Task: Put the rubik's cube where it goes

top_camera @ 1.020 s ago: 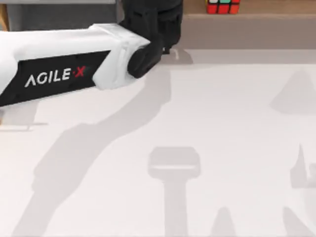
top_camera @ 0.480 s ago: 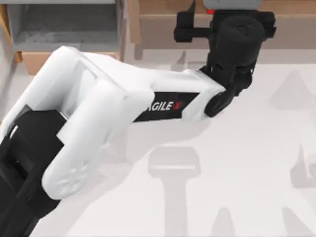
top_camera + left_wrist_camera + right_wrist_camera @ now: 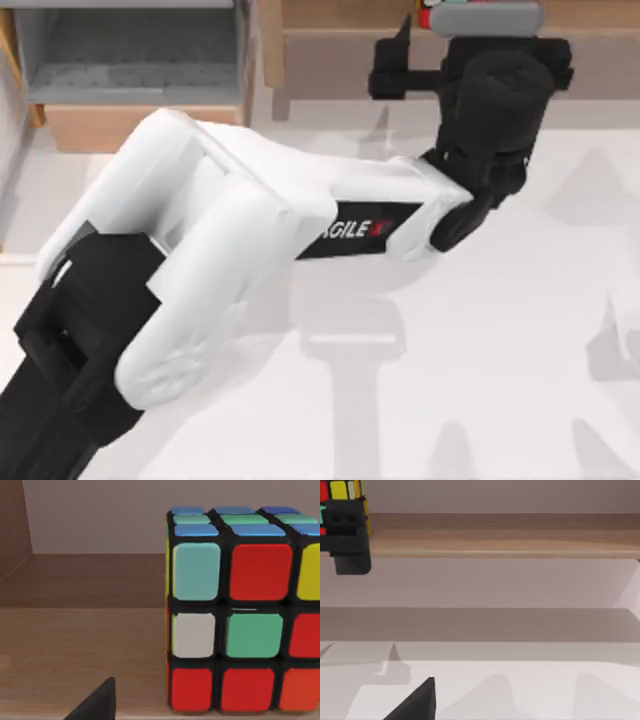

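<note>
The rubik's cube (image 3: 240,630) stands on a wooden shelf (image 3: 80,645), with red, green, white and yellow stickers facing the left wrist camera and blue ones on top. From above, just a red sliver of the cube (image 3: 426,16) peeks out beside my left arm's wrist. My left gripper (image 3: 478,25) is at the shelf's front, right before the cube, and it is open. One dark fingertip (image 3: 100,705) stands apart from the cube. In the right wrist view the left gripper (image 3: 350,535) is a black block covering part of the cube (image 3: 342,489). My right arm stays parked off the table's right.
The wooden shelf (image 3: 330,50) runs along the table's far edge. A grey open compartment (image 3: 130,50) with a wooden base sits at the far left. My left arm's white link (image 3: 250,230) crosses the white table (image 3: 520,350) from the near left.
My left arm has swung from the far left across to the right along the shelf. Its wrist now covers the cube, which lay in plain sight a second ago.
</note>
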